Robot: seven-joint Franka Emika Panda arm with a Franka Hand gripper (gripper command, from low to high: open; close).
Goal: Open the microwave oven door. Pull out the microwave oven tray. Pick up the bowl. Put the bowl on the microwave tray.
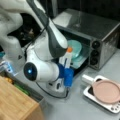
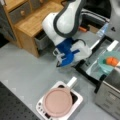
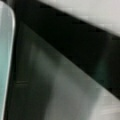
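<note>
The microwave oven (image 1: 100,35) is a boxy brushed stainless-steel unit standing at a front view's top right, with three round black knobs (image 1: 95,53) in a column on its right-hand panel. The microwave oven door (image 2: 96,53), a dark glass panel in a metal frame, is folded down flat in front of the cavity. The microwave oven tray (image 1: 80,61), thin and flat, projects from the opening. The bowl (image 1: 75,48), round, smooth-sided and light teal, rests on this tray at the mouth of the cavity; in a front view it (image 2: 110,61) lies at the right edge with an orange piece over it. In the wrist view a pale teal curved edge (image 3: 6,62) fills the left margin beside dark glass.

The claw (image 1: 68,60) is at the bowl's near rim, above the lowered door; whether it is spread or pressed together cannot be told.

On the grey surface (image 1: 75,105), near the oven's front corner, a white rectangular cooktop (image 1: 110,106) carries a flat pink round pan (image 1: 107,91). A wooden cabinet (image 2: 30,20) with drawers stands at a front view's top left. Open surface lies between the cabinet and the pan.
</note>
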